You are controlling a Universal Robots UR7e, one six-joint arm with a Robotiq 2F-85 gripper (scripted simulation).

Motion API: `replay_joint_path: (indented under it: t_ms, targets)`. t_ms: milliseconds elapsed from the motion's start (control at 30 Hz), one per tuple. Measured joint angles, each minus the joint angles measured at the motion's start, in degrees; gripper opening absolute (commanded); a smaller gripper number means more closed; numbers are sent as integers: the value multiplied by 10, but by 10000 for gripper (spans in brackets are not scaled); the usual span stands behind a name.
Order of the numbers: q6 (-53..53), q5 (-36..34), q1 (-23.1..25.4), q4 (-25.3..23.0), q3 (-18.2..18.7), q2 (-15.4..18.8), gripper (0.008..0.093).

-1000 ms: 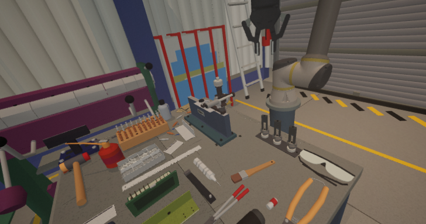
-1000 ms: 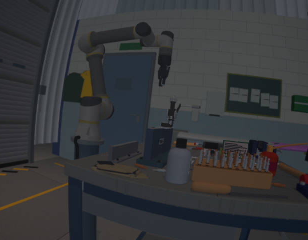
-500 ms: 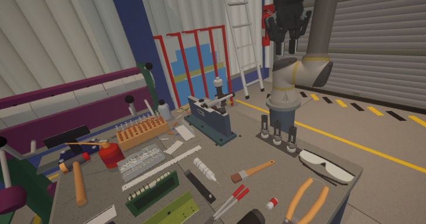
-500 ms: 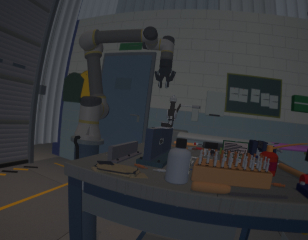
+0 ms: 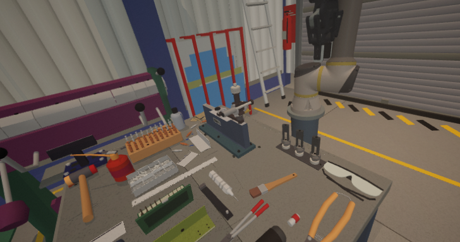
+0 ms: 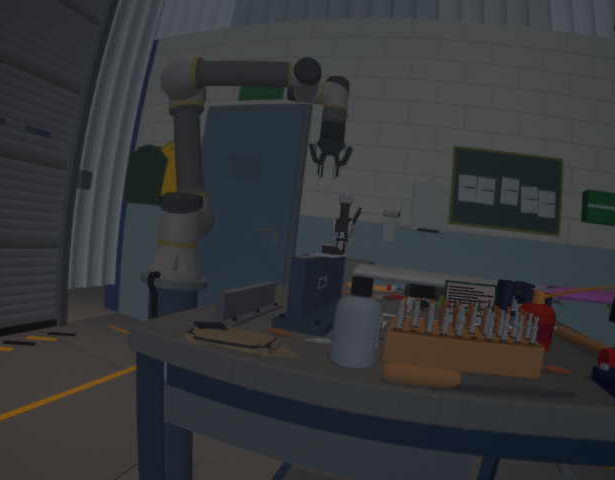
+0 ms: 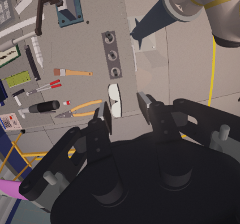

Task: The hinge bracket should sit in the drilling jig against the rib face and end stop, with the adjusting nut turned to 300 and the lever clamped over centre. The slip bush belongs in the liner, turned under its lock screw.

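My gripper [image 5: 323, 52] [image 6: 329, 170] [image 7: 124, 108] hangs high above the bench and is open, with nothing in it. It is well above and to the robot-base side of the blue drilling jig [image 5: 228, 129] [image 6: 314, 290] [image 7: 68, 4]. The jig's dark clamp lever [image 5: 236, 106] [image 7: 42, 11] sits on top, under a pale-capped adjusting nut [image 5: 235, 88] [image 6: 345, 197]. A folded metal hinge bracket [image 5: 200, 141] lies on the bench left of the jig. A grey rack with three dark bushes [image 5: 300, 145] [image 7: 112, 55] stands right of the jig.
Behind the bench stand a ladder [image 5: 262, 44], red racks [image 5: 212, 63] and the robot base [image 5: 305, 111]. Safety glasses [image 5: 352, 179] [image 7: 114, 100], orange pliers [image 5: 331, 216], a brush [image 5: 272, 185], an orange drill block [image 5: 153, 140], a bottle [image 6: 355, 325] and an oil can [image 5: 119, 166] crowd the bench.
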Motion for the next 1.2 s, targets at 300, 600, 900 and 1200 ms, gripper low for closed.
replay_joint_path:
  t_ms: [300, 600, 900, 1200]
  targets:
    - [-7, 0, 2, 0, -1, 1, 440]
    - [-7, 0, 2, 0, -1, 1, 450]
    - [-8, 0, 2, 0, -1, 1, 460]
    - [-8, 0, 2, -6, 5, 1, 460]
